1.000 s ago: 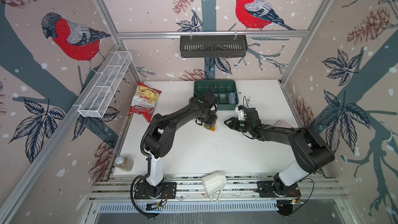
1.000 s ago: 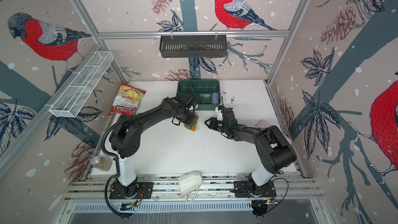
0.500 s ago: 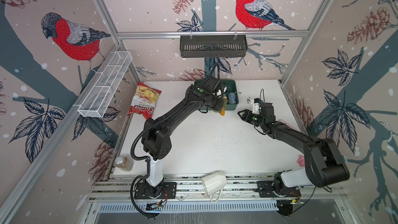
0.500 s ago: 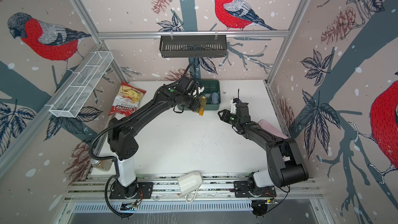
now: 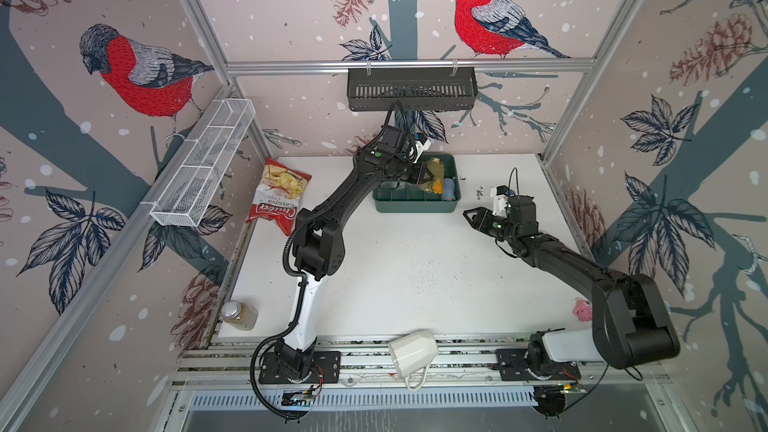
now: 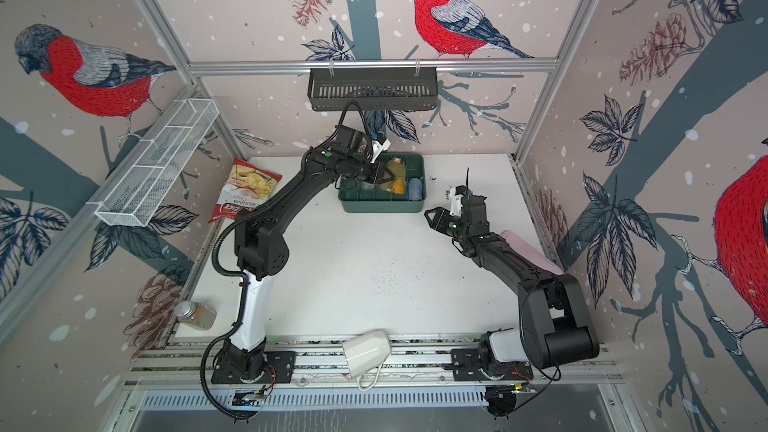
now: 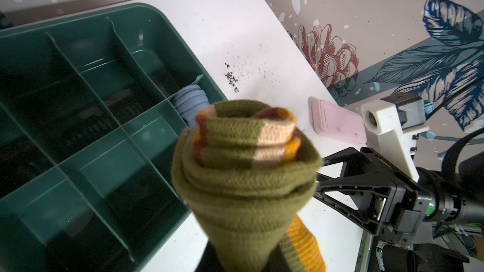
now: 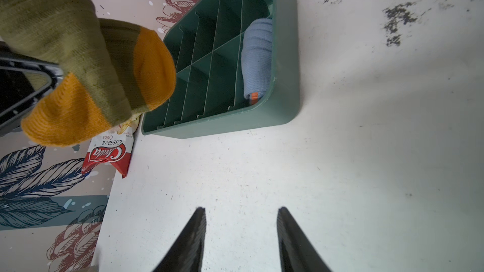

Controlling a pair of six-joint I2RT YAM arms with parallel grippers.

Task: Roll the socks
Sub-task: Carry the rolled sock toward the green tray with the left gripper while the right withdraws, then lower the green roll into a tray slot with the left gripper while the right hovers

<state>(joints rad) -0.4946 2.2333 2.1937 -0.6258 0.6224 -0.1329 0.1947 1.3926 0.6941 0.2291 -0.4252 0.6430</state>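
Note:
The socks (image 7: 246,174) are a tight olive-green roll with striped cuffs at its centre and mustard-orange toes hanging loose (image 8: 86,69). My left gripper (image 5: 428,176) is shut on the roll and holds it in the air over the right part of the green divided tray (image 5: 415,206); in both top views the socks (image 6: 395,176) hang above its compartments. In the left wrist view the roll hides the fingers. My right gripper (image 8: 242,209) stands open and empty over bare table, right of the tray (image 6: 432,216).
A small blue-grey sock roll (image 8: 256,56) lies in the tray's right-end compartment. A chips bag (image 5: 278,193) lies at the back left, a spice jar (image 5: 239,315) front left, a white mug (image 5: 413,353) on the front rail. A pink case (image 7: 337,124) sits by the right wall.
My left gripper has carried the sock roll from the table's middle up and back over the tray. My right gripper has drawn away to the right and stayed open.

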